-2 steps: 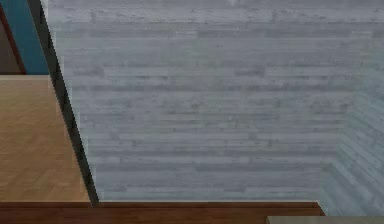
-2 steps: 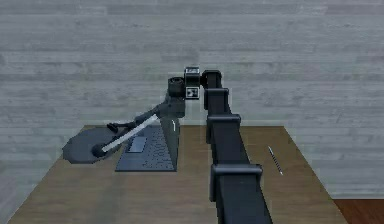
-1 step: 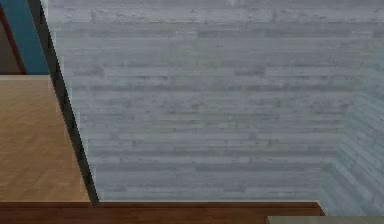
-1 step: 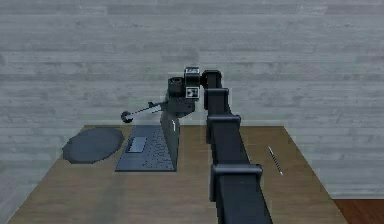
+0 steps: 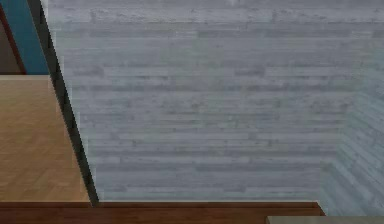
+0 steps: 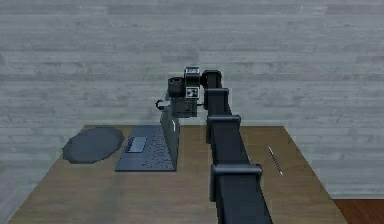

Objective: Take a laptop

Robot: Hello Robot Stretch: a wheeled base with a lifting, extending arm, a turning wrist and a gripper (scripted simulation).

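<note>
wooden table [image 6: 300, 188], laptop [image 6: 148, 152] on it, jaws nearby

"Any writing you can make out from here?"

"None. The two white squares [image 6: 193, 95] on the arm [image 6: 232, 160] carry black marks, but they're patterns, not letters."

"And the laptop [image 6: 150, 157] on the table [image 6: 290, 190]?"

"Its keys [image 6: 140, 147] are too small to read from where I stand."

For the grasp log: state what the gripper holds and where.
Cannot tell: the gripper is by the screen of the laptop, which stands on the table.
</note>
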